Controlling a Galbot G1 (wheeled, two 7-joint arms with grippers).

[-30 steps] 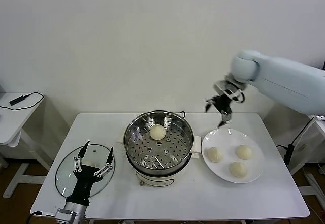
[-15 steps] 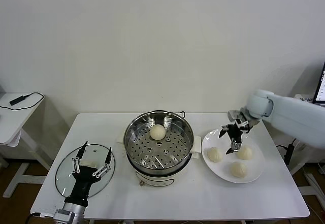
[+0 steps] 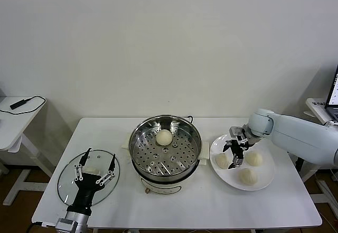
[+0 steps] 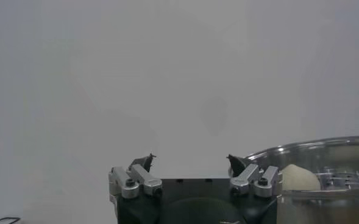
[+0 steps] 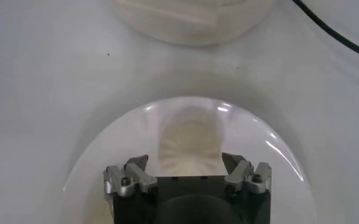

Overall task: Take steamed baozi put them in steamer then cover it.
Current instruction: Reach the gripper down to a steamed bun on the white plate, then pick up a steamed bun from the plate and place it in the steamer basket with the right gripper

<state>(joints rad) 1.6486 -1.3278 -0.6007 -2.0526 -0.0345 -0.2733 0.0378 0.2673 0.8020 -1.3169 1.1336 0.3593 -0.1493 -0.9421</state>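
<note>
Left of the steamer, the left gripper sat parked above the glass lid, jaws spread wide and holding nothing. One baozi was on the perforated tray toward the steamer's back wall. Right of the steamer, the white plate held three more buns, and the right gripper hung spread wide, empty, right over the bun nearest the steamer. My guess for doing this well: centre the fingers either side of that bun, drop low, squeeze gently so the soft dough doesn't squash, then lift clear of the steamer's rim. Everything sat on a white table against a plain white wall, with a small side table further left of the steamer.
</note>
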